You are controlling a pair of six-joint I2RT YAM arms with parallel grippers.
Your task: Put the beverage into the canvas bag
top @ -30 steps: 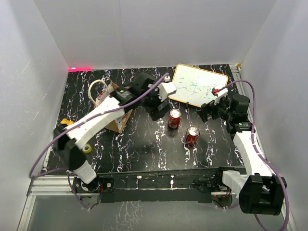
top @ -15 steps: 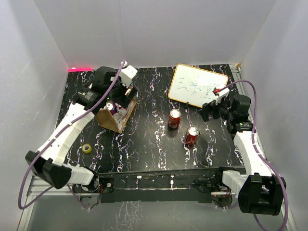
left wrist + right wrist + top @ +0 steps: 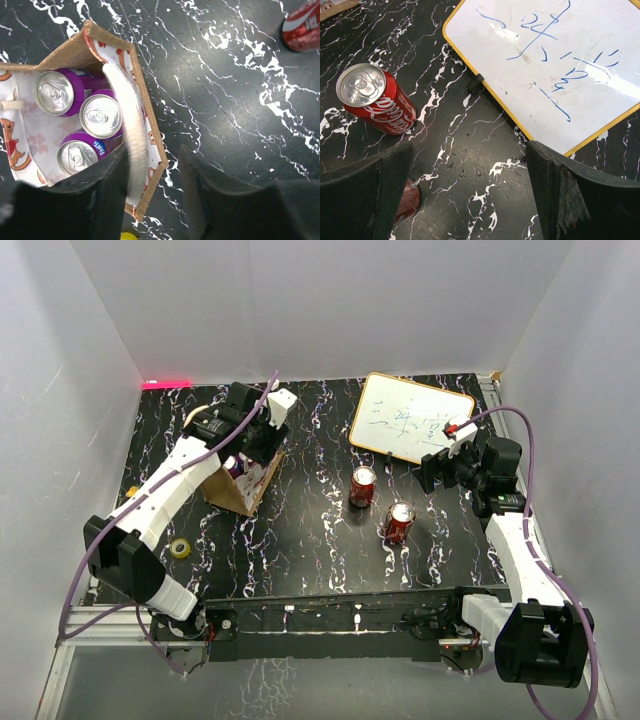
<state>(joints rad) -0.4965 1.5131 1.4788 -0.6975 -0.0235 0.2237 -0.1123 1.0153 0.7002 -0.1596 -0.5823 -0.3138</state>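
Note:
The tan canvas bag (image 3: 243, 492) stands at the left of the table. Its mouth is open (image 3: 151, 131), and three purple soda cans (image 3: 101, 115) stand upright inside. My left gripper (image 3: 258, 440) hangs over the bag's right side. Its jaws (image 3: 154, 152) are partly open and straddle the right wall and a pale loop handle (image 3: 126, 107). The handle lies against the left finger; the right finger is clear of the bag. Two red cola cans (image 3: 362, 486) (image 3: 399, 522) stand mid-table. My right gripper (image 3: 432, 472) (image 3: 468, 150) is wide open and holds nothing. It hovers beside one red can (image 3: 370, 95).
A yellow-framed whiteboard (image 3: 412, 418) (image 3: 560, 60) leans at the back right, close to the right gripper. A yellow tape roll (image 3: 180, 548) lies near the front left. White walls enclose the table on three sides.
The left arm swung from the table's middle leftward to the bag, then shifted to the bag's right wall while its jaws narrowed. The right arm and the red cans stayed put.

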